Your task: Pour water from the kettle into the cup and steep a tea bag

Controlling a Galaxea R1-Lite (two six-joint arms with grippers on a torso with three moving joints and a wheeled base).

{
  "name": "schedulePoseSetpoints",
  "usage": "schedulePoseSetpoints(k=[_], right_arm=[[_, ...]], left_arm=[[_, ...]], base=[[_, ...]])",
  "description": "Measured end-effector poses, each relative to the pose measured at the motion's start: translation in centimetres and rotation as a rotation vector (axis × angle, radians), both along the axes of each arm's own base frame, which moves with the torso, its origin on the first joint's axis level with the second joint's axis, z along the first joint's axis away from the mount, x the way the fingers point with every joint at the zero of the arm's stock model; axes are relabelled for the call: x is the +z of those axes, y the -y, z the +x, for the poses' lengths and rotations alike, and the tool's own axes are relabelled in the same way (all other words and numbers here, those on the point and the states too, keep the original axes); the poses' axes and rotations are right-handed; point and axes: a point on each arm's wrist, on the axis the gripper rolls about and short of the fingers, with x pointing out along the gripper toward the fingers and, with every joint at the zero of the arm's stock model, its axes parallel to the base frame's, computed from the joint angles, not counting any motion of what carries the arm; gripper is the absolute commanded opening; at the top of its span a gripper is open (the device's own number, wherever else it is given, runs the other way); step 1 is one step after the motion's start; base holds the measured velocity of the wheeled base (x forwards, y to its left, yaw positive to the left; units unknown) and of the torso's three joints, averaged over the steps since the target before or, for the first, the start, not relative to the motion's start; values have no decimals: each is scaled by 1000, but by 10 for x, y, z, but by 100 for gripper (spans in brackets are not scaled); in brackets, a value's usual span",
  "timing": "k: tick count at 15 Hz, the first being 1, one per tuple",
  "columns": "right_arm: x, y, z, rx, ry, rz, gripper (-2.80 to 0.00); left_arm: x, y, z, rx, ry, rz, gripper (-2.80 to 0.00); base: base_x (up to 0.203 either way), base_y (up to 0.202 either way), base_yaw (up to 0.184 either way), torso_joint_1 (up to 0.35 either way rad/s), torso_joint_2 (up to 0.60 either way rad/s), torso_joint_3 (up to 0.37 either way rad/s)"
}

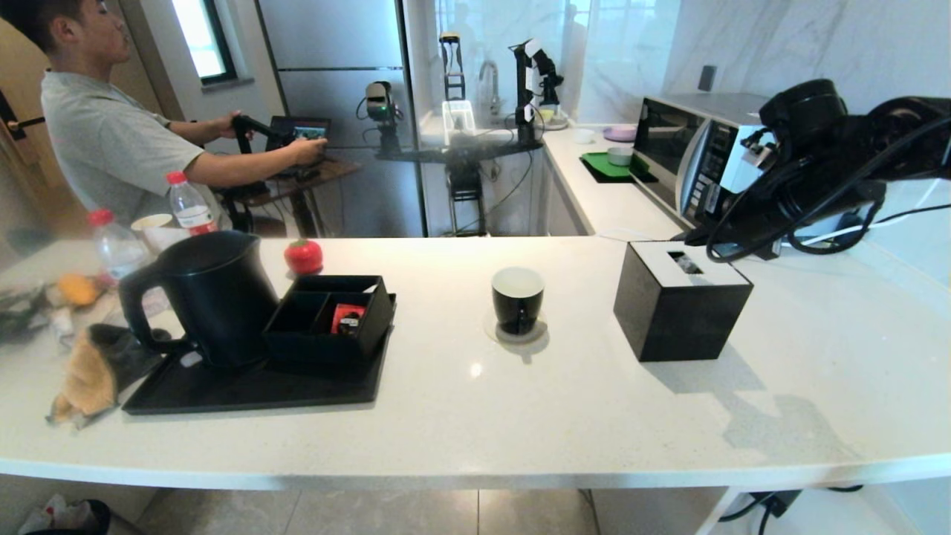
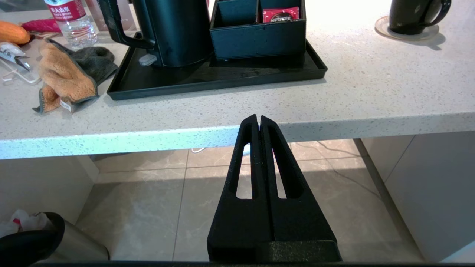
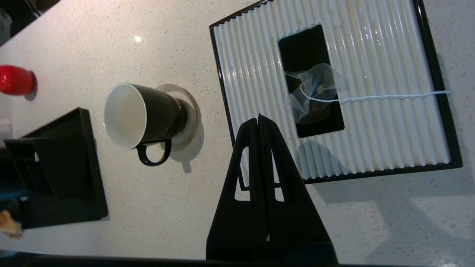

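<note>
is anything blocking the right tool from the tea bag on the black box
Nothing visible does. The greyish-white tea bag lies exposed in the slot of the black box's ribbed white lid, its string trailing across the ribs. The shut right tool hangs above the lid's edge, with only open air between.

Kitchen: stone countertop [image 1: 594, 416], microwave [image 1: 687, 160], sink faucet [image 1: 488, 78], fridge [image 1: 334, 67].

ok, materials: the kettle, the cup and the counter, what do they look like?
Kettle: matte black, likely plastic or coated metal; dull, hardly any glare.
Cup: glossy black outside, white inside, looks like glazed ceramic; smooth shine on the wall.
Counter: pale speckled stone or quartz composite, polished; fine flecks, and a small light glint near the cup.
</note>
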Motion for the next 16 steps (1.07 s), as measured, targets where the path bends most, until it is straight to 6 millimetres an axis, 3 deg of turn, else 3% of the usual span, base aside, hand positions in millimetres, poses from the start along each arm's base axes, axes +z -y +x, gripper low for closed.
schedulePoseSetpoints(k=[8, 16], right_arm=[[-18, 1, 8, -110, -88, 59, -280], [-30, 0, 16, -114, -112, 54, -280]], left_arm=[[0, 0, 0, 0, 0, 0, -280], [0, 0, 0, 0, 0, 0, -280]], base=[[0, 0, 0, 0, 0, 0], [0, 0, 0, 0, 0, 0]])
